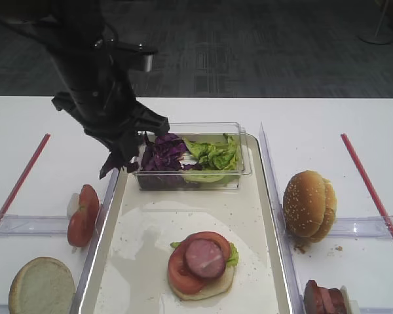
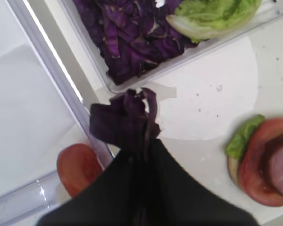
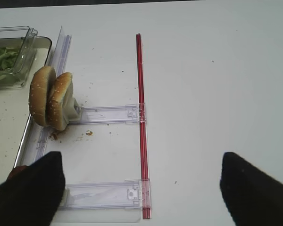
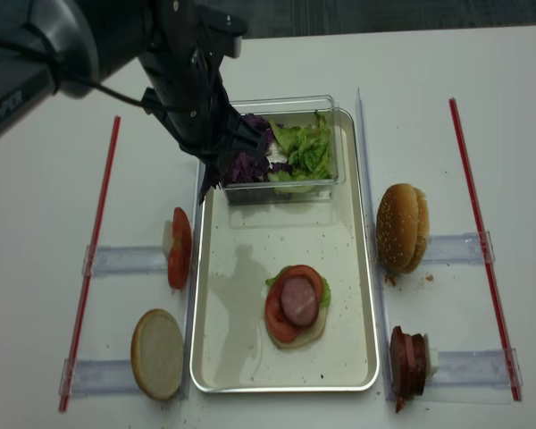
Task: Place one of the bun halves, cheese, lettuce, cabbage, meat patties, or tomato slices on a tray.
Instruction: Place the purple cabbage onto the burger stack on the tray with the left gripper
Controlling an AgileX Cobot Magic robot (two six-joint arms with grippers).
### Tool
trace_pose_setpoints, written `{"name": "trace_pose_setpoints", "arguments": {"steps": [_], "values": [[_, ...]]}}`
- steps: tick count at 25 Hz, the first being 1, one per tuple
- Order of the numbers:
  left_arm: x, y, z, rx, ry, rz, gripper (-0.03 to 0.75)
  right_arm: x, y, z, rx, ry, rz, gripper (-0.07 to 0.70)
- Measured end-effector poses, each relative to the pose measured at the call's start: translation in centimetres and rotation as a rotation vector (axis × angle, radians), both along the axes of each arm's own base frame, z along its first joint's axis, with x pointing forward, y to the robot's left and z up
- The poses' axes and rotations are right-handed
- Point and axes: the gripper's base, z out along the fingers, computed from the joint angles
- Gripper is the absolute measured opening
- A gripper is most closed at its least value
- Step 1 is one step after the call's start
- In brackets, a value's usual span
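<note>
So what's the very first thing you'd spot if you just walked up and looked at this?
Probably the big black left gripper hanging over the far left edge of the tray, pinching a piece of purple cabbage beside the clear box of leaves. Next, the half-made burger near the middle of the tray, with tomato and a pink meat patty on top.

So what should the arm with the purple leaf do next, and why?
Probably carry it over the stacked burger and lower it there. The left gripper is shut on a purple cabbage piece, held above the tray rim beside the clear box, and the stack shows tomato, lettuce and meat but no cabbage.
</note>
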Motion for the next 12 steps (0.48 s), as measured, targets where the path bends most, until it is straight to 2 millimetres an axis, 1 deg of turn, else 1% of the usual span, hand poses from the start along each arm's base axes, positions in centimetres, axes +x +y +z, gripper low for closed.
{"name": "trace_pose_setpoints", "arguments": {"steps": [6, 8, 12], "values": [[-2.7, 1.4, -0.6, 0.003, -0.002, -0.011, 0.024, 0.0, 0.0, 0.0, 0.000, 0.000, 0.000, 0.678], [-3.2, 1.7, -1.0, 0.009, 0.005, -0.016, 0.023, 0.0, 0.0, 0.0, 0.000, 0.000, 0.000, 0.678], [-3.5, 1.7, -1.4, 0.000, 0.019, -0.034, 0.023, 0.0, 0.0, 0.0, 0.000, 0.000, 0.000, 0.678]]}}
